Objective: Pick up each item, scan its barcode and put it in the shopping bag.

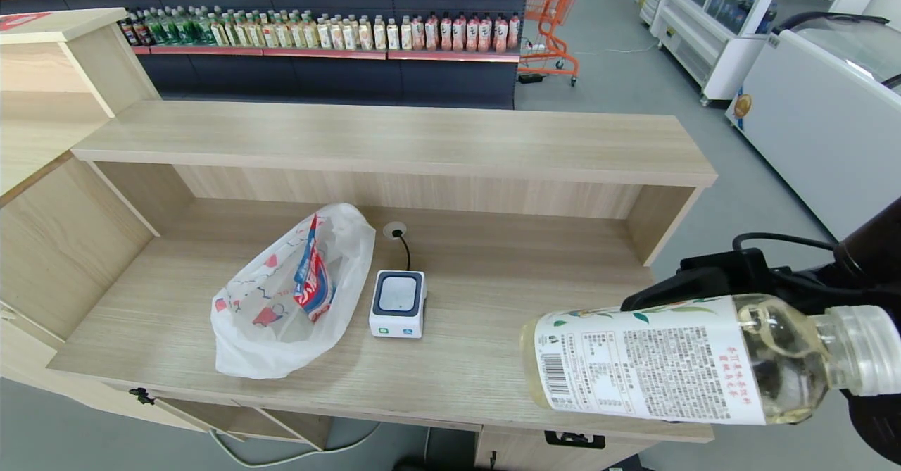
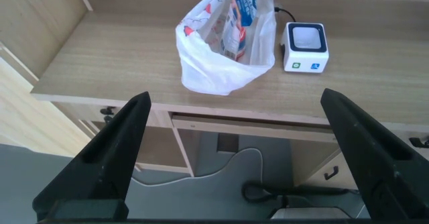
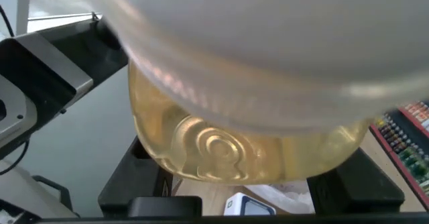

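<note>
1. Over the front right corner of the counter (image 1: 493, 295), the right gripper (image 3: 244, 187) is closed around a bottle (image 1: 669, 358), with one black finger on either side of its clear body.
2. The bottle lies on its side in that grip, raised off the surface. Its base points toward the counter's left edge and its white cap toward the right. It holds pale yellow liquid, and its white label faces up with the barcode (image 1: 556, 376) at the base end.
3. The left gripper (image 2: 236, 100) hangs off the counter's front edge, out from the left half. Its two dark fingers (image 2: 107, 157) are spread wide with nothing between them.
4. The scanner (image 1: 398, 303), a small white box with a dark window on top, sits near the middle of the counter, well apart from the bottle. A black cable (image 1: 405, 249) runs from its back to a round port toward the back edge.
5. Just beside the scanner, toward the left edge, lies the bag (image 1: 281, 302), made of thin white printed plastic. A blue and red packet (image 1: 313, 277) shows through it.
6. Beyond the back edge stand shelves (image 1: 317, 31) of drinks and an orange cart (image 1: 556, 20), with white freezers (image 1: 809, 105) off to the right.
</note>
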